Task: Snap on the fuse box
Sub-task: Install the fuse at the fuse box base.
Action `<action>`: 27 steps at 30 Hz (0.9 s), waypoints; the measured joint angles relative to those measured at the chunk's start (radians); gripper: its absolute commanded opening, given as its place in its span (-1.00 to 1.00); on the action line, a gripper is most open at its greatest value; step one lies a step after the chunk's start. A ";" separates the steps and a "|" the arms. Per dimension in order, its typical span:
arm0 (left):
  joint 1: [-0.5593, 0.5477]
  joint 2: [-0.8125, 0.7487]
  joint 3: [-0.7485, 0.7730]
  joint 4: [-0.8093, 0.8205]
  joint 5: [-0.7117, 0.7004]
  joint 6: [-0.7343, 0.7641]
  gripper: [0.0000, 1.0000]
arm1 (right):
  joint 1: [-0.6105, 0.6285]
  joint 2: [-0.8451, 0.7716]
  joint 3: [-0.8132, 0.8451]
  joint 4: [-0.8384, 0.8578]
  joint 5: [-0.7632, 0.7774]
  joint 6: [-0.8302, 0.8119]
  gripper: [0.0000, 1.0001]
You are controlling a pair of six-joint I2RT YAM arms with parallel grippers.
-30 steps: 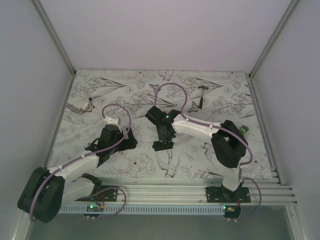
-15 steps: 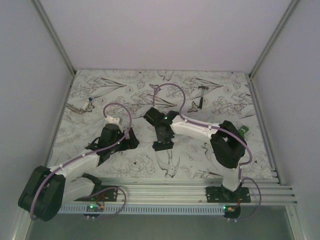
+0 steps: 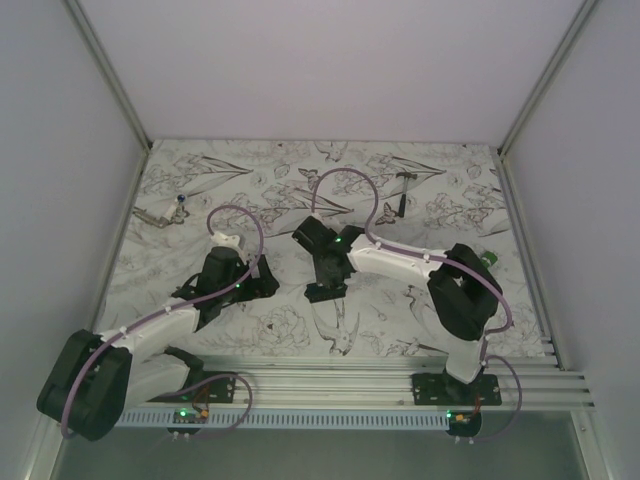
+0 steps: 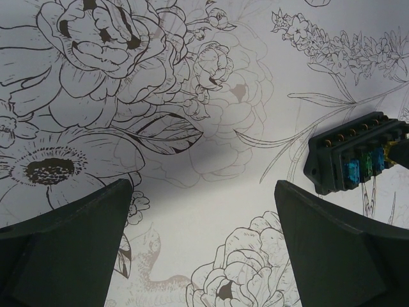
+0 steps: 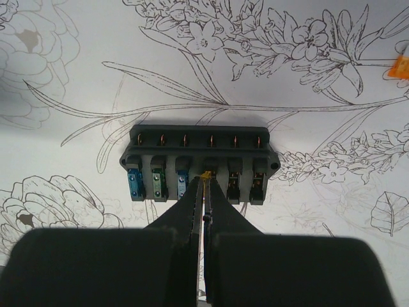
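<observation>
- Two sets of jaws show on my feeds; the left gripper [image 4: 203, 192] has its jaws wide apart, holding nothing, above the floral worktop [image 4: 211, 83].
- On the right gripper [image 5: 206, 182] the jaws are pressed together; their tips meet at a small yellow piece [image 5: 206, 173] in the fuse box [image 5: 199, 153]; I cannot tell whether they pinch it.
- The fuse box lies flat near the worktop's centre, just right of the left gripper.

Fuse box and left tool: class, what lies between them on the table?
Nothing. In the left wrist view, only bare flower-printed table separates the open left tool from the fuse box.
</observation>
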 measured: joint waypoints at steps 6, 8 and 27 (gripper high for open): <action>0.000 0.000 0.000 0.000 0.000 0.000 0.97 | -0.011 -0.012 -0.024 0.029 -0.027 0.000 -1.00; 0.000 0.000 0.000 0.000 0.000 0.000 0.97 | -0.013 -0.012 -0.026 0.032 -0.031 0.000 -1.00; 0.000 0.000 0.000 0.000 0.024 -0.005 0.92 | -0.028 -0.043 -0.062 0.077 -0.061 -0.012 -0.90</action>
